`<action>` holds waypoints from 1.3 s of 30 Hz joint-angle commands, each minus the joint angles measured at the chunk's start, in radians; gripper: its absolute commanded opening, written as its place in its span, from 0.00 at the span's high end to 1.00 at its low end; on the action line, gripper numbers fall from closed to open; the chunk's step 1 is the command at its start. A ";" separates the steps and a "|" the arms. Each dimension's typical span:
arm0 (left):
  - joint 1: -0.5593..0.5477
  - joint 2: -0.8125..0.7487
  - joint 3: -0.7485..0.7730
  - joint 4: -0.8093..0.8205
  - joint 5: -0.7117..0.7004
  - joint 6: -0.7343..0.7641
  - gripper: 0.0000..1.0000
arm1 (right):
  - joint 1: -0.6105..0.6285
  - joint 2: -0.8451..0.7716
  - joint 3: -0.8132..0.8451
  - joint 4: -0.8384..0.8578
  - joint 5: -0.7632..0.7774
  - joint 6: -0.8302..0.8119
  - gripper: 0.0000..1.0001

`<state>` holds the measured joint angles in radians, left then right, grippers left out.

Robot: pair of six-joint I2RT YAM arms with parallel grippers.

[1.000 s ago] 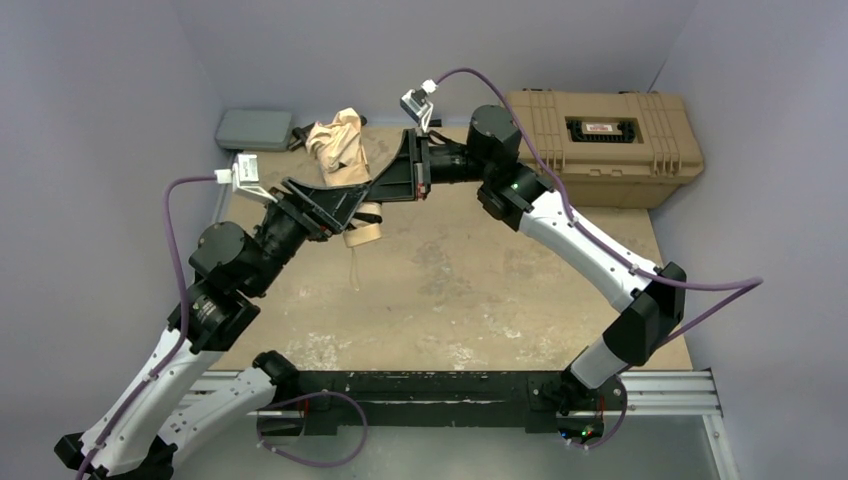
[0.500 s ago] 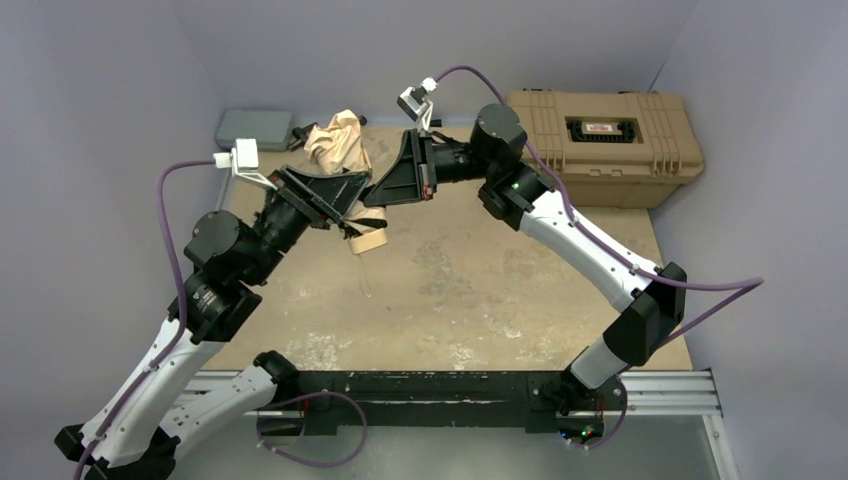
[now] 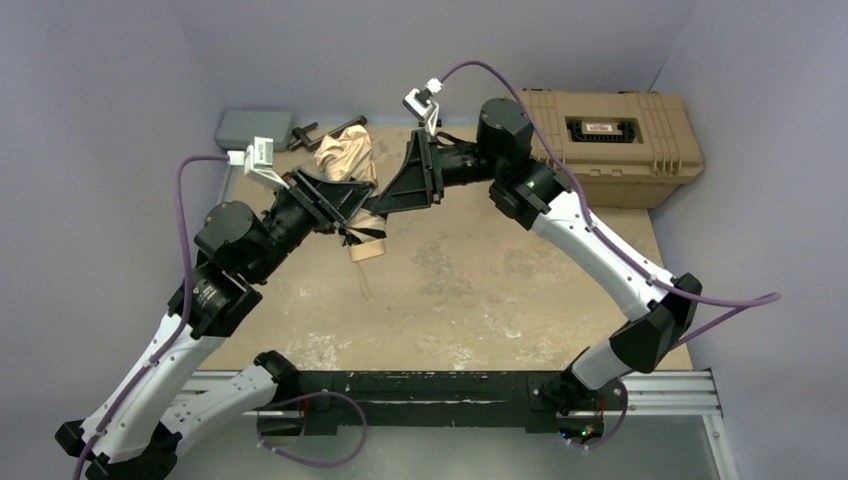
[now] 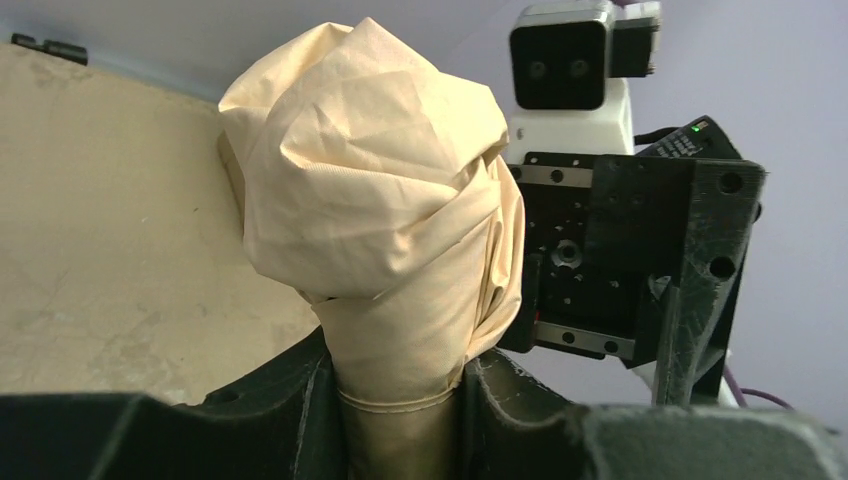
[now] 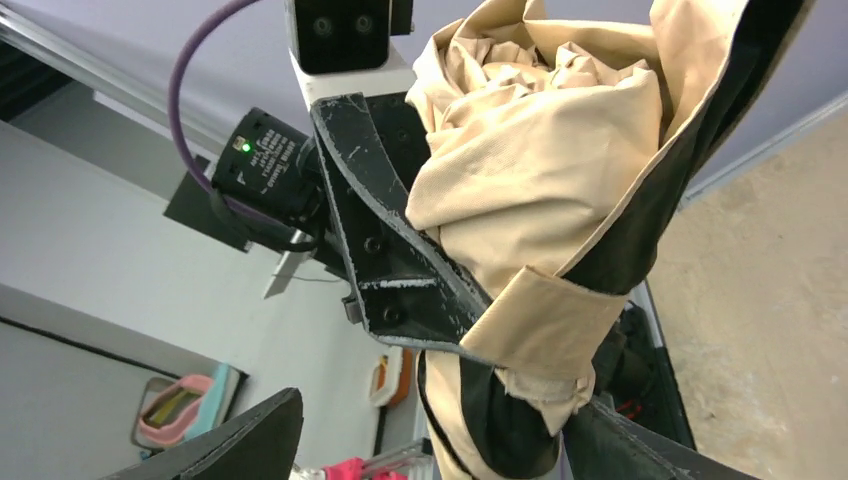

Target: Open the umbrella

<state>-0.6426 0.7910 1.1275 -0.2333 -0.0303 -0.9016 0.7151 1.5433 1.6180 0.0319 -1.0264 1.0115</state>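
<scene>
The umbrella point(image 3: 345, 158) is folded into a crumpled beige bundle and held above the back left of the table. Its cream handle point(image 3: 365, 248) points toward the near side, with a thin cord hanging from it. My left gripper point(image 3: 350, 215) is shut on the umbrella's lower part. In the left wrist view the beige fabric point(image 4: 370, 200) bulges out above my left gripper point(image 4: 400, 400). My right gripper point(image 3: 395, 190) stands open just right of the bundle. In the right wrist view the strapped fabric point(image 5: 540, 150) rests against one finger of my right gripper point(image 5: 430, 430), and the other finger stands well away from it.
A tan hard toolbox point(image 3: 610, 130) sits at the back right. A grey-blue pouch point(image 3: 255, 127) lies in the back left corner, with a small black object point(image 3: 328, 130) beside it. The worn table top point(image 3: 480, 290) stretches between the arms.
My right gripper has opened and let go of the umbrella. My left gripper has closed on it and shifted slightly up and right.
</scene>
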 commanded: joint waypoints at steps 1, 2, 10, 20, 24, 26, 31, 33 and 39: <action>0.004 -0.045 0.082 -0.137 -0.064 0.039 1.00 | -0.002 -0.062 0.123 -0.316 0.106 -0.271 0.04; 0.003 -0.051 0.084 -0.163 -0.075 0.042 1.00 | -0.002 -0.069 0.130 -0.346 0.121 -0.296 0.04; 0.004 -0.021 0.081 -0.208 -0.024 0.026 1.00 | -0.001 -0.110 0.182 -0.478 0.399 -0.412 0.16; -0.020 0.039 0.084 -0.155 0.026 0.025 1.00 | 0.035 0.009 0.370 -0.762 0.578 -0.517 0.60; -0.025 0.052 0.088 -0.143 0.020 0.027 1.00 | 0.054 0.022 0.371 -0.804 0.618 -0.536 0.61; -0.027 0.058 0.090 -0.140 0.021 0.027 1.00 | 0.058 0.023 0.365 -0.807 0.622 -0.539 0.61; -0.034 0.072 0.093 -0.129 0.021 0.027 1.00 | 0.063 0.036 0.362 -0.803 0.599 -0.545 0.61; -0.035 0.075 0.095 -0.127 0.020 0.028 1.00 | 0.064 0.039 0.357 -0.809 0.595 -0.550 0.62; -0.039 0.079 0.095 -0.117 0.018 0.029 1.00 | 0.063 0.031 0.316 -0.808 0.593 -0.556 0.64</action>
<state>-0.6758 0.8799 1.1614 -0.4709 -0.0181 -0.8791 0.7742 1.5841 1.9503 -0.7753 -0.4370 0.4774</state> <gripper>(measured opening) 0.330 0.373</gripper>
